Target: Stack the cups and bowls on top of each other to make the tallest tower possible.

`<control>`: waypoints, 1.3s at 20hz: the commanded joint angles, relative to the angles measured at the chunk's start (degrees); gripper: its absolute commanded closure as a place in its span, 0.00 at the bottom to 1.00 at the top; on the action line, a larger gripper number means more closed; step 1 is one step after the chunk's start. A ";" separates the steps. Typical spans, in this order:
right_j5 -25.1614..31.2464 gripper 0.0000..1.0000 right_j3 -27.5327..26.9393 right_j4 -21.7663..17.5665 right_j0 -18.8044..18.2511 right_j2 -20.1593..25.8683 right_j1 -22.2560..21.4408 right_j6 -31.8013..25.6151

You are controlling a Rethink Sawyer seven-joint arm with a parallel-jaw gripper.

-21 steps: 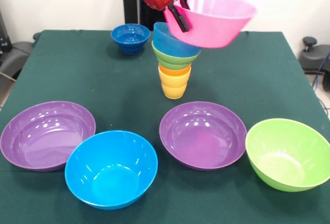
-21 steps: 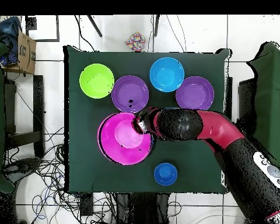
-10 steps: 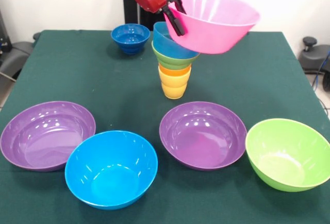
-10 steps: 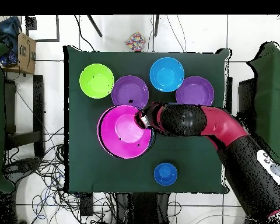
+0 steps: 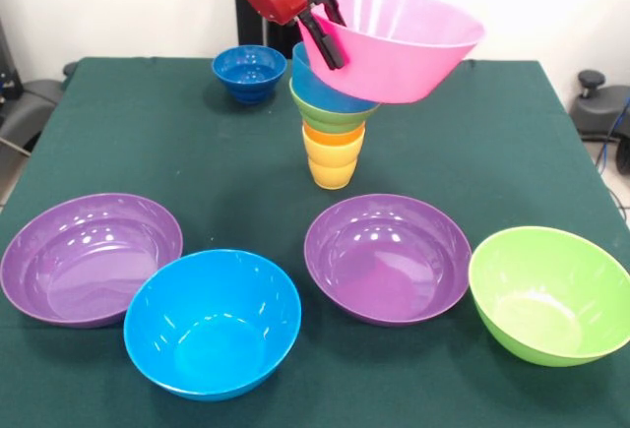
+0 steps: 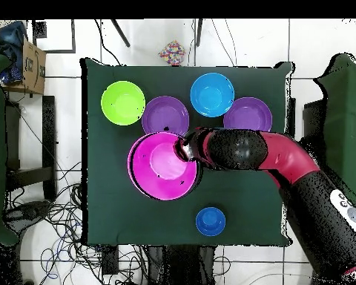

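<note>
- Sitting lowest in the front view, the large blue bowl (image 5: 213, 323) rests open side up at the bottom left, close beside the left purple bowl.
- At the lower right of that view stands the large green bowl (image 5: 549, 293), just beside the purple bowl at centre (image 5: 387, 256), though I cannot tell whether they touch.
- The other purple bowl (image 5: 91, 256) lies at the left edge, its rim close to the blue one.
- All four stand on the green table (image 5: 148, 152), in a loose row across the lower half of the frame.
- Higher up, at mid-frame, the tower (image 5: 334, 123) stands upright: the yellow cup (image 5: 332, 165) at its foot, the orange cup (image 5: 333, 136) nested in it, then the small green bowl (image 5: 333, 113) and the light blue bowl (image 5: 317, 82).
- My gripper (image 5: 325, 27) pinches the left rim of the pink bowl (image 5: 399, 39), one finger inside the wall and one outside.
- I hold the pink bowl tilted above the tower, overlapping the light blue bowl; whether they touch I cannot tell.
- From overhead, the pink bowl (image 6: 162, 165) covers the tower entirely at the frame's centre.
- Farthest off, in the upper left of the front view, the small dark blue bowl (image 5: 248, 72) stands alone, well apart from the tower.
</note>
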 commanded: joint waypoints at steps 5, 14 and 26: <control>8.24 1.00 -2.62 -1.02 0.49 -1.52 2.44 -2.90; 8.68 1.00 0.01 -2.16 -1.73 -1.47 1.34 -3.68; 9.00 1.00 -1.60 -5.09 -3.13 -1.93 3.19 -5.82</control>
